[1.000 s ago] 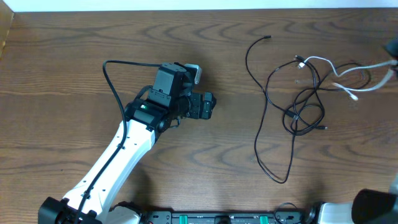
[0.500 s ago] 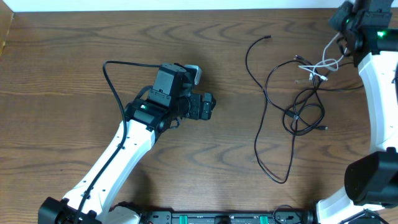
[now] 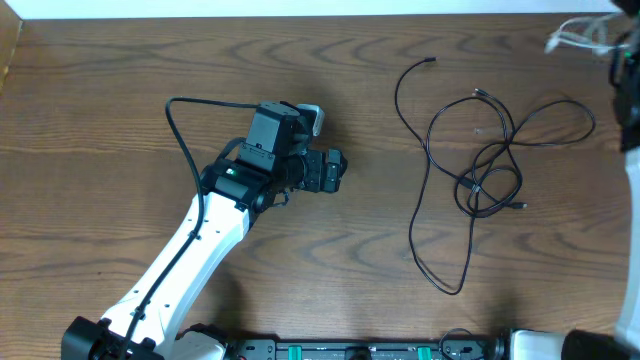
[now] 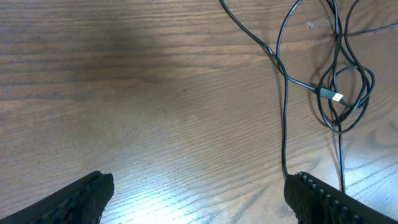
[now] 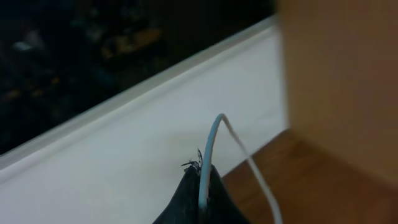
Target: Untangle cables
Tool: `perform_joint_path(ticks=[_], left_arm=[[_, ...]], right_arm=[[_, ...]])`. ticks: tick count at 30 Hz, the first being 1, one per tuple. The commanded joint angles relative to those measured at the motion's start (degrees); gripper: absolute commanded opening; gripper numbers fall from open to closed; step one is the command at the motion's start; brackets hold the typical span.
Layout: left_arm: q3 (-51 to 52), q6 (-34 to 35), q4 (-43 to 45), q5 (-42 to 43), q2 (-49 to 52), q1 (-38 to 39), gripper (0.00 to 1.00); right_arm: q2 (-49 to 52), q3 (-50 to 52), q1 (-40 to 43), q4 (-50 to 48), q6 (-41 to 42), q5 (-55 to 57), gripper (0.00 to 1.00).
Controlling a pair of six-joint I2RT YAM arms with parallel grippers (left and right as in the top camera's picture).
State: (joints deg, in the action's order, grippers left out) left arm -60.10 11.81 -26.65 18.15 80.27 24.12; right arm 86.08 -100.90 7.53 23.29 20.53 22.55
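Observation:
Thin black cables (image 3: 480,170) lie in a tangled loop on the right half of the wooden table, with loose ends toward the back and front. They also show in the left wrist view (image 4: 336,99), with a small plug in the knot. The white cable (image 3: 578,36) is lifted clear of the tangle at the far right corner. My right gripper (image 5: 202,186) is shut on the white cable (image 5: 214,134). My left gripper (image 3: 335,170) is open and empty, left of the black cables, its fingers apart in the left wrist view (image 4: 199,199).
The table's back edge meets a white wall (image 3: 300,8). The left arm (image 3: 190,250) stretches from the front left. Its own thick black cable (image 3: 180,125) loops beside it.
The right arm has pulled the white cable up and away to the back right corner, out of the black tangle. The black cables have not moved. The left arm has not moved.

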Motion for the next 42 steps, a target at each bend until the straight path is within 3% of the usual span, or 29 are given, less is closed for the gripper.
perform_joint_path(ticks=[1,14,28,40,42], left_arm=[[-0.09,-0.13,-0.11,0.66,0.55,0.09,0.93],[-0.09,-0.11,-0.11,0.66,0.55,0.07,0.93],[-0.09,-0.13,-0.11,0.66,0.55,0.07,0.93],[-0.09,-0.11,-0.13,0.66,0.55,0.07,0.93],[-0.09,-0.13,-0.11,0.66,0.55,0.07,0.93]], right_arm=[[-0.28,-0.46,3.23,2.45,-6.51,9.18,0.01],[0.24,-0.46,23.17,9.81,-7.78,9.66,0.01],[7.50,-0.44,41.48,13.29,-11.43,1.09,0.01],[17.40,-0.44,49.66,16.50,-11.41,-11.26,0.01],[18.60,-0.44,50.36,17.55,-11.41,-13.66,0.07]])
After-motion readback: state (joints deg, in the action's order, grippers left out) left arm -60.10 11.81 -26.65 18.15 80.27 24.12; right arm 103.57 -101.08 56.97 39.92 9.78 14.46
